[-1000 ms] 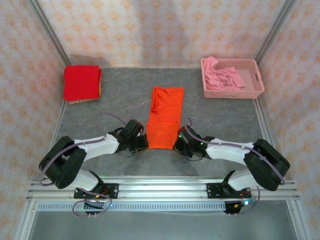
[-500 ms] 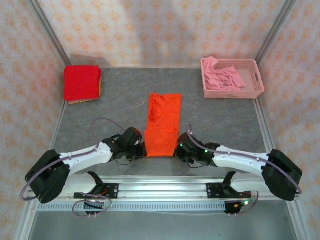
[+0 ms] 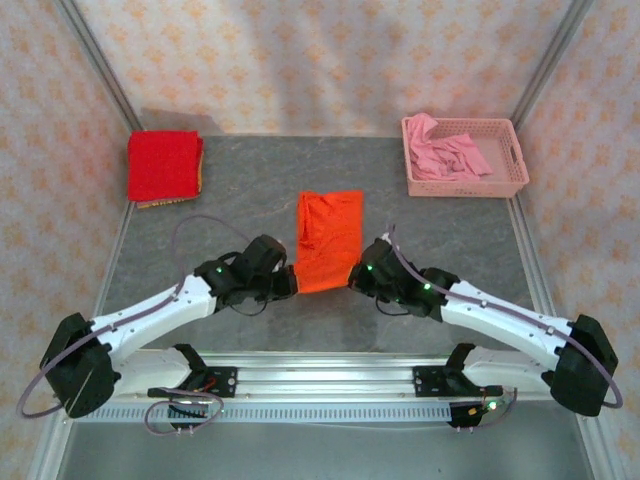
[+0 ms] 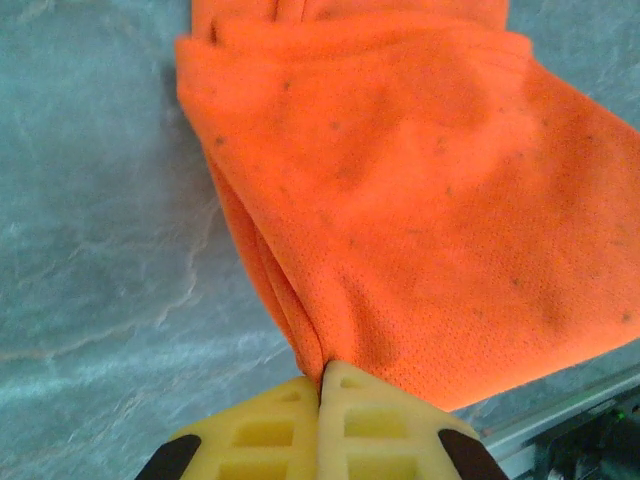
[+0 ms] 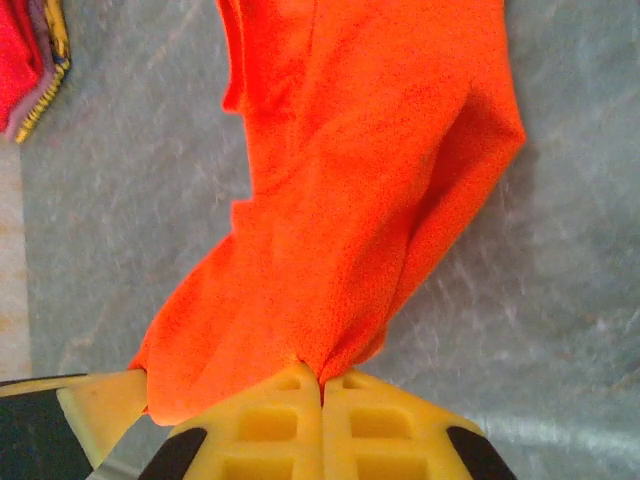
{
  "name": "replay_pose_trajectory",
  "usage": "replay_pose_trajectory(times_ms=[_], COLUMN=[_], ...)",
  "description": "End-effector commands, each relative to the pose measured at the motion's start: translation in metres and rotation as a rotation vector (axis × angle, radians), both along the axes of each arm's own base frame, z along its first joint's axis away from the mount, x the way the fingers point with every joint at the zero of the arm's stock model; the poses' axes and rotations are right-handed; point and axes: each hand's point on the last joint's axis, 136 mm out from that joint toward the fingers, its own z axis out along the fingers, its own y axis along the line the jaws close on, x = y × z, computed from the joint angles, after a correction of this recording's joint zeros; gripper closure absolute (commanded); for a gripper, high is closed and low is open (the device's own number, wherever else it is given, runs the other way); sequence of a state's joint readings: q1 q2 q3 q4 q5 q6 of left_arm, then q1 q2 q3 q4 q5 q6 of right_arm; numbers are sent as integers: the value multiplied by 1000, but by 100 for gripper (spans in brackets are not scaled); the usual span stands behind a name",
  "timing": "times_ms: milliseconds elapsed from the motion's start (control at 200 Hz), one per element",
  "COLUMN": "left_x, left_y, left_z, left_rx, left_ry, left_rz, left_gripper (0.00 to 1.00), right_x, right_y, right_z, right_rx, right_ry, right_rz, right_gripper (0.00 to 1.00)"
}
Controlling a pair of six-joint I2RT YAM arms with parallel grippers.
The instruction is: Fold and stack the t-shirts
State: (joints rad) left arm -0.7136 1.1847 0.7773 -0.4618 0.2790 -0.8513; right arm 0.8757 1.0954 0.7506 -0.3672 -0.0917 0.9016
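Left claw (image 3: 290, 283), right claw (image 3: 352, 280) apparently lifted orange t-shirt (image 3: 328, 235) hem.

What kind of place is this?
Probably a robot lab cell: an aluminium frame rail edges the grey table, wallpaper-patterned panels enclose it, and the left end effector and right end effector pinch the orange t-shirt.

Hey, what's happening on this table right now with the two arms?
The two arms are folding the orange shirt in the middle of the table. The left gripper and the right gripper are each shut on a near corner, and that edge looks lifted off the table. A red shirt lies already folded at the far left. A pink basket at the far right holds pink cloth.
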Motion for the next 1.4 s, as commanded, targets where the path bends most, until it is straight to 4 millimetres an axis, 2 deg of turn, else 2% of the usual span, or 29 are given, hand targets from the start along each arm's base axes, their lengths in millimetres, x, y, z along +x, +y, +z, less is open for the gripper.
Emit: replay_pose_trajectory(times_ms=[0,155,200,300,565,706,961,1281,1391], left_x=[22,57,67,87,127,145,160,207,225], left_y=[5,3,3,5,1,0,1,-2,4], left_z=[9,28,33,43,60,54,47,32,26], left_rx=[59,74,80,95,99,107,110,112,120], left_ry=[-38,-87,-103,-122,-150,-126,-100,-87,-84], left_rz=[15,26,24,28,20,25,50,91,117], left_gripper=[100,100,100,100,100,100,100,100,100], right_x=[21,49,58,77,122,144,173,230,253], right_y=[-14,-17,-18,-20,-22,-20,-23,-9,1], right_z=[9,28,26,35,51,49,49,31,24], right_rx=[-77,-84,-110,-114,-97,-106,-111,-83,-61], right_ry=[-50,-88,-83,-104,-135,-108,-90,-82,-106], right_rz=[-17,-10,-5,-2,-2,15,6,44,64], right_gripper=[100,100,100,100,100,100,100,100,100])
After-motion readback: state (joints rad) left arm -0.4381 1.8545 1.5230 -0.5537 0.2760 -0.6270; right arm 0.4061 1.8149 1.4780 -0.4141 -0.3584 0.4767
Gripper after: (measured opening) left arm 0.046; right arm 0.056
